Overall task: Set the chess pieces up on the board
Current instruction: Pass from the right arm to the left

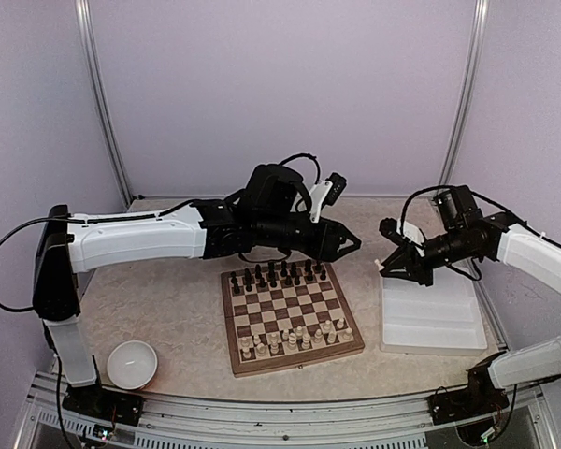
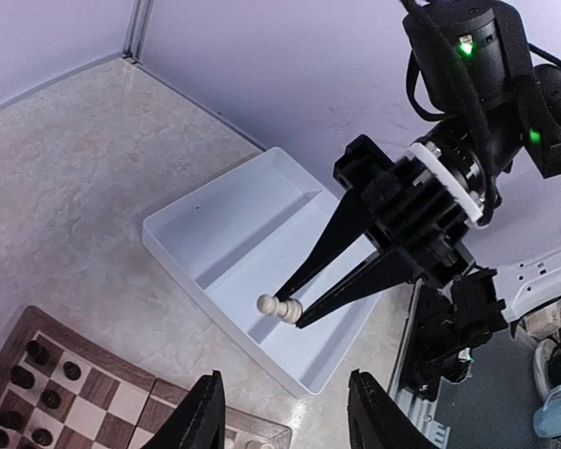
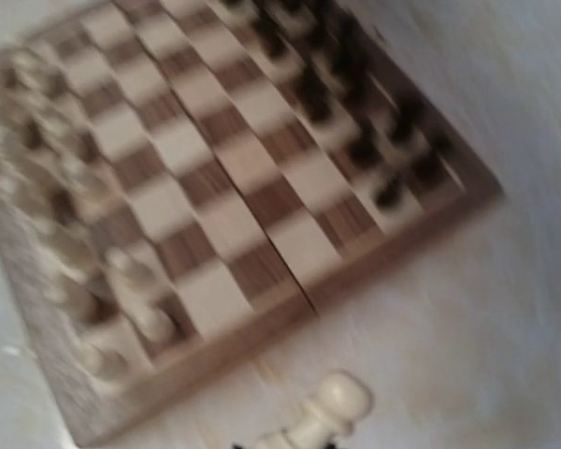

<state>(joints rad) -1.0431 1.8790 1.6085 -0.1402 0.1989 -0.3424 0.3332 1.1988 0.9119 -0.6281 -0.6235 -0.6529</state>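
Cream-coloured wooden pawn (image 2: 279, 307) lies sideways in the right gripper (image 2: 290, 311), whose black fingers are pinched shut on its base. It is held over the white rectangular plastic tray (image 2: 224, 234), to the right of the square wooden checkered chessboard (image 1: 285, 304). Other cream chessmen (image 1: 294, 339) fill the board's near rows and dark brown chessmen (image 1: 276, 274) the far rows. The left gripper (image 1: 355, 245) hovers by the board's far right corner — fingers apart, nothing between them.
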